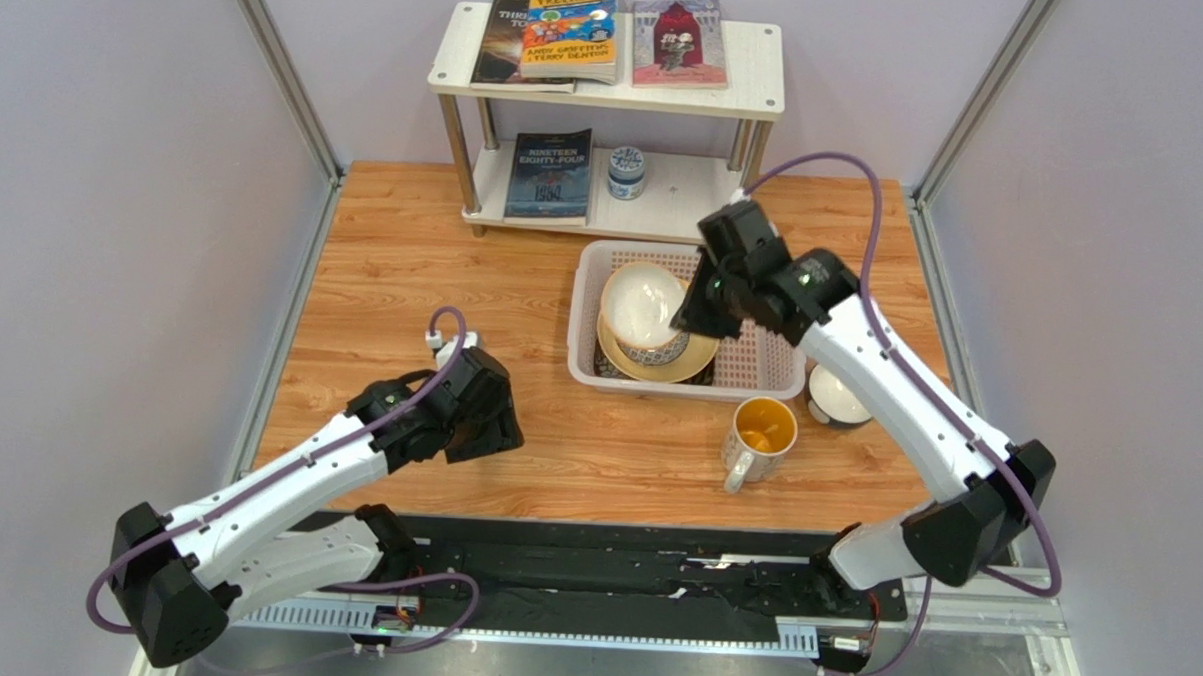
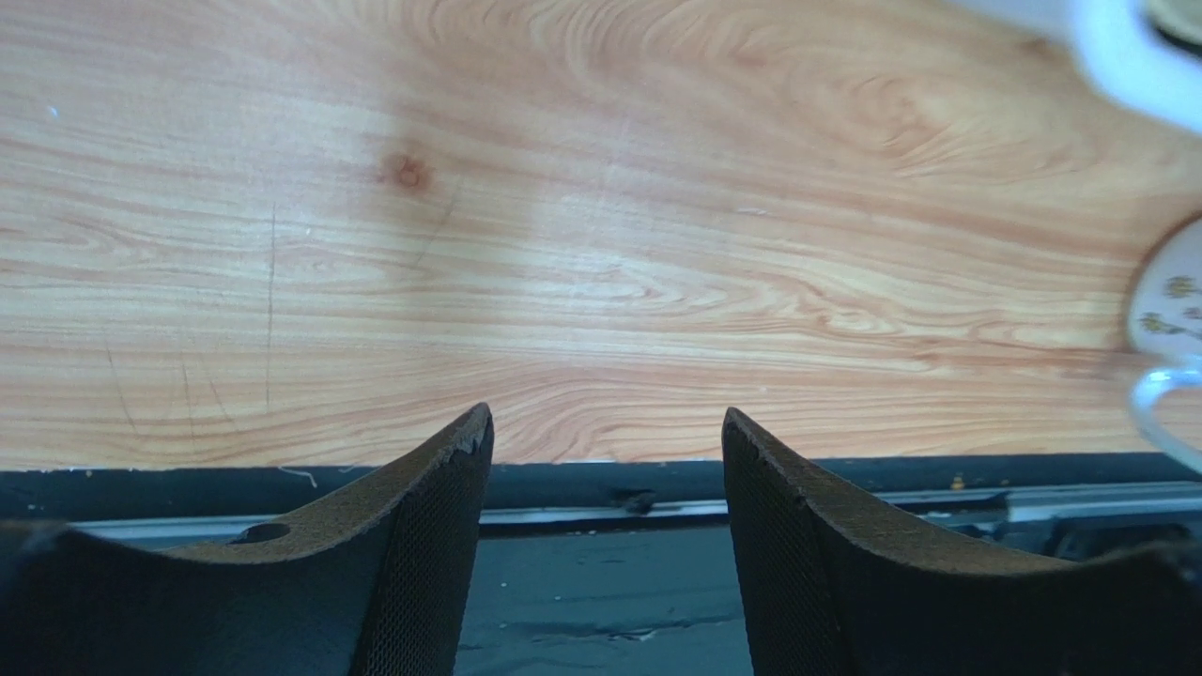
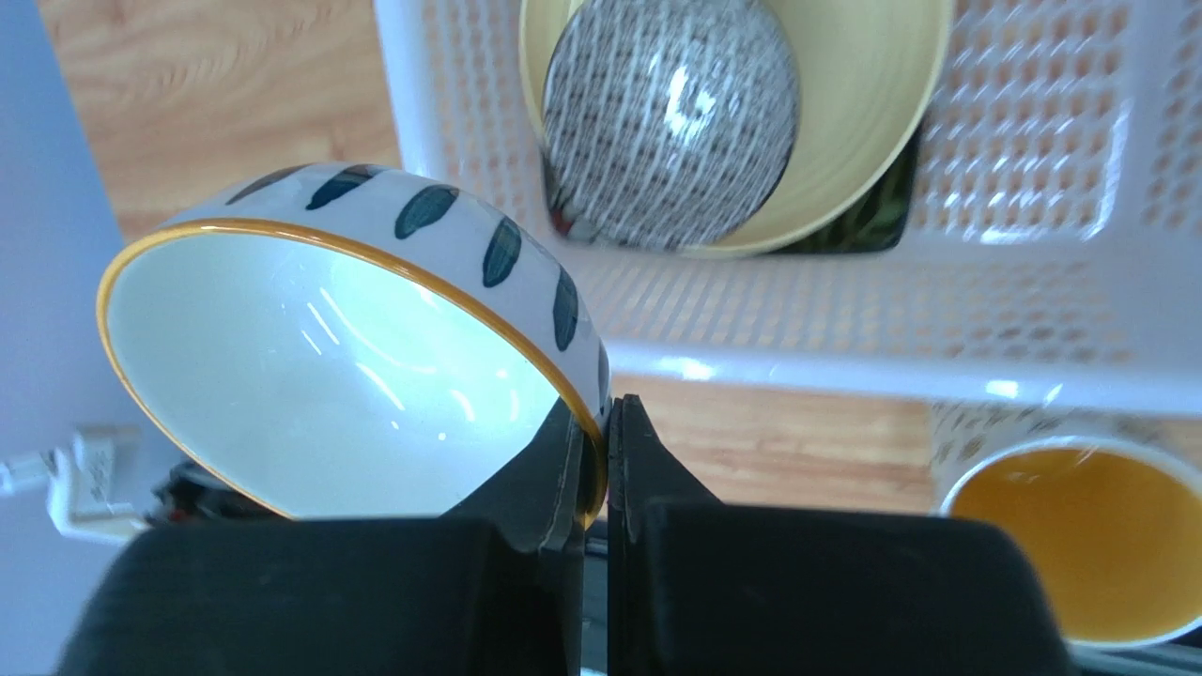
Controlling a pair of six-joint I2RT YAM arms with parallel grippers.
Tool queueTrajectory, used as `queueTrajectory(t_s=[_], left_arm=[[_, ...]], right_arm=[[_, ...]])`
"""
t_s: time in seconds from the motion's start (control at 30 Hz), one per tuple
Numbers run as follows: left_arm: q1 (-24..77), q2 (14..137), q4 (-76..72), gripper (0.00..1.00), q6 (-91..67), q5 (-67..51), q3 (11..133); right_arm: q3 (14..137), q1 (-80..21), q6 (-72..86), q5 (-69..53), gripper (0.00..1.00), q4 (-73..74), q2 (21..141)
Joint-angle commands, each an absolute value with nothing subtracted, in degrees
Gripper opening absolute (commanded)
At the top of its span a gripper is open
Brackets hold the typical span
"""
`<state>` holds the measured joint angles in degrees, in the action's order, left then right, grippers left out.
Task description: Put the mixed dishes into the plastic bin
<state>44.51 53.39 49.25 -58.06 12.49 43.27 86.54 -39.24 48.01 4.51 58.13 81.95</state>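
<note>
Black fingers of the right gripper, closest to the right wrist lens, were pinched on the orange-edged rim of the white bowl, one finger inside and one outside. The bowl, marked with dark leaf strokes on its outer wall, was tilted with its hollow toward the lens. Top view: this bowl hung over the left half of the plastic bin; whether it touched the dishes beneath could not be told.

Within the bin, the grey-patterned bowl stood on the round yellow plate, and a dark plate corner showed under the yellow one.

Outside the bin, on the wooden table: the mug, yellow inside, upright just beside the near wall; the dark-outside bowl just beside the near right corner, partly hidden by the right arm.

Left gripper: jaws partly open, nothing between them, above bare wood near the table's near edge, well apart from the bin.

Behind the bin, a white shelf carried books and a small blue-and-white jar.
</note>
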Motion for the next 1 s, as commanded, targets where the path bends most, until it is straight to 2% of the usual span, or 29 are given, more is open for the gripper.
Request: queueTrajectory(t_s=[0.0, 0.23, 0.5, 0.8, 0.93, 0.97], left_arm=[[44.3, 54.9, 46.5, 0.66, -57.9, 10.1, 41.1], [44.3, 58.4, 46.0, 0.66, -57.2, 8.6, 40.6], [44.3, 59.0, 45.3, 0.65, -56.6, 8.6, 40.6], [44.3, 59.4, 44.7, 0.65, -56.1, 8.3, 40.6], [44.3, 59.5, 44.6, 0.65, -56.1, 8.1, 40.7], [44.3, 59.6, 44.5, 0.65, -55.9, 8.0, 40.6]], right_arm=[[94.9, -31.0, 38.2, 0.8, 0.00, 60.4, 90.6], [94.5, -29.3, 40.2, -3.0, 0.00, 56.8, 100.7], [89.7, -29.0, 41.1, -0.7, 0.00, 53.2, 101.7], [92.3, -27.6, 39.1, -0.7, 0.00, 54.4, 105.4], [93.1, -27.4, 38.9, -0.4, 0.04, 55.8, 106.3], [92.9, -27.4, 38.8, -0.4, 0.20, 55.6, 106.3]])
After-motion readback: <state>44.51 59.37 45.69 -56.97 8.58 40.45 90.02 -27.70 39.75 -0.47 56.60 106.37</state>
